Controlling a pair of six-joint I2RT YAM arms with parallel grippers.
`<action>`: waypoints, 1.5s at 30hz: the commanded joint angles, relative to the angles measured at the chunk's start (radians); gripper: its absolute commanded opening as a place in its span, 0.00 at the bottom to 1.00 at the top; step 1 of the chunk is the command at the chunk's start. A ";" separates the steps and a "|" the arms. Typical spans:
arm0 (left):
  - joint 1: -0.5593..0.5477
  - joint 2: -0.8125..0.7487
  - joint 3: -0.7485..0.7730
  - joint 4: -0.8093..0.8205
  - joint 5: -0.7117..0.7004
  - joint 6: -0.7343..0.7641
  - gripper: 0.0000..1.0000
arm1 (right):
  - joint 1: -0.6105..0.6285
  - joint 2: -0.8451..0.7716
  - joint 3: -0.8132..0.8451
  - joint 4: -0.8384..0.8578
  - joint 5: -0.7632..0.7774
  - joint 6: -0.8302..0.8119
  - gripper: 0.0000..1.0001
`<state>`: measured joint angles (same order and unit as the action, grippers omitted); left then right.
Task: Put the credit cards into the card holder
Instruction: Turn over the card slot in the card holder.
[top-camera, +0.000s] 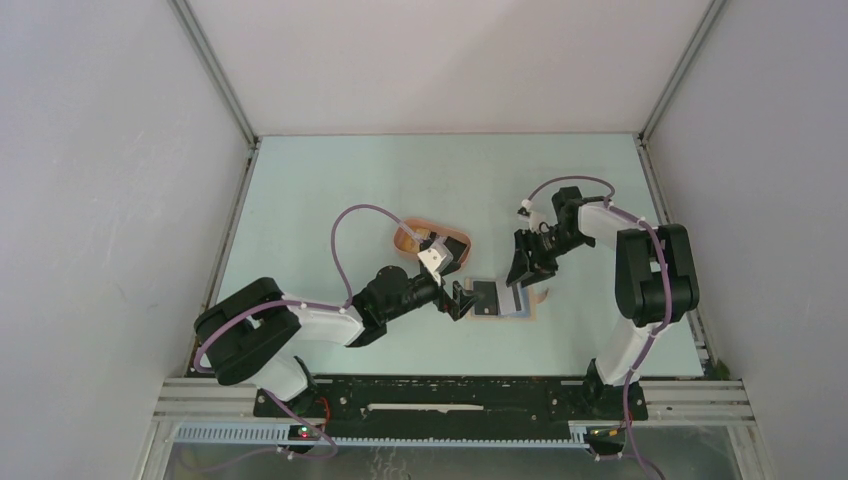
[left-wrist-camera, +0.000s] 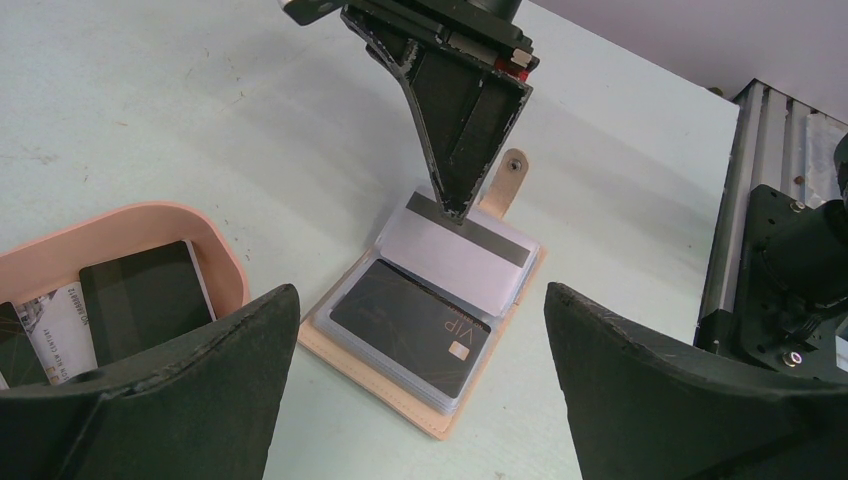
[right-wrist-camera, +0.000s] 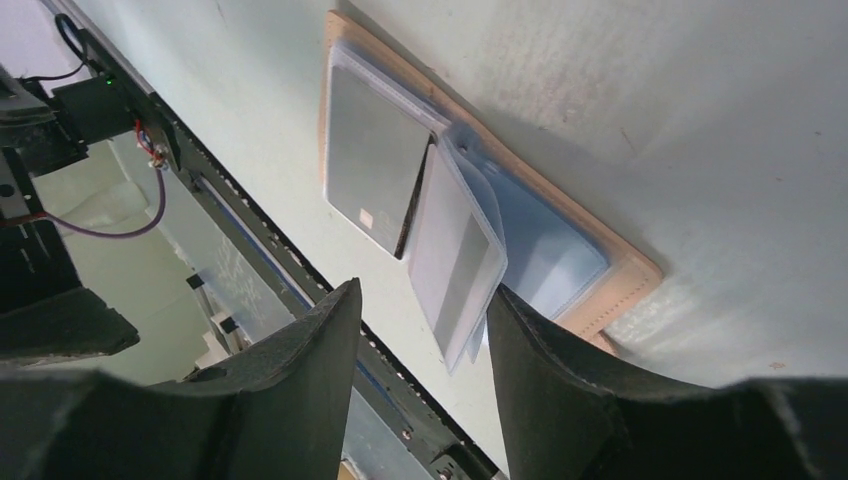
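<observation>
The tan card holder (left-wrist-camera: 365, 375) lies open on the table, its snap tab (left-wrist-camera: 513, 170) pointing right. A black VIP card (left-wrist-camera: 410, 320) sits in its left clear sleeve. A white card with a grey stripe (left-wrist-camera: 455, 255) lies in the right sleeve. My right gripper (right-wrist-camera: 425, 310) is open, one fingertip (left-wrist-camera: 455, 200) down on that striped card. In the right wrist view a raised clear sleeve (right-wrist-camera: 455, 250) stands between the fingers, touching the right one. My left gripper (left-wrist-camera: 420, 290) hovers wide open just short of the holder, holding nothing. More credit cards (left-wrist-camera: 145, 295) lie in the tray.
The peach oval tray (left-wrist-camera: 200, 225) stands just left of the holder, behind my left gripper (top-camera: 462, 300). The black rail of the arm bases (left-wrist-camera: 770, 250) runs along the near table edge. White walls enclose the table on three sides.
</observation>
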<state>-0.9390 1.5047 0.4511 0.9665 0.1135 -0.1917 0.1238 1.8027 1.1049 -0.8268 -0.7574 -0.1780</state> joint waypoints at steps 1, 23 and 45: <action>0.004 0.000 0.043 0.024 0.014 0.020 0.96 | -0.004 -0.015 0.022 -0.020 -0.077 -0.029 0.56; 0.004 0.006 0.048 0.024 0.018 0.020 0.96 | 0.033 0.038 0.031 -0.054 -0.186 -0.059 0.43; 0.005 0.002 0.045 0.023 0.015 0.021 0.96 | 0.119 0.086 0.072 -0.098 -0.201 -0.116 0.55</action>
<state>-0.9390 1.5055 0.4511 0.9661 0.1169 -0.1913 0.2394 1.9022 1.1404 -0.9047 -0.9619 -0.2573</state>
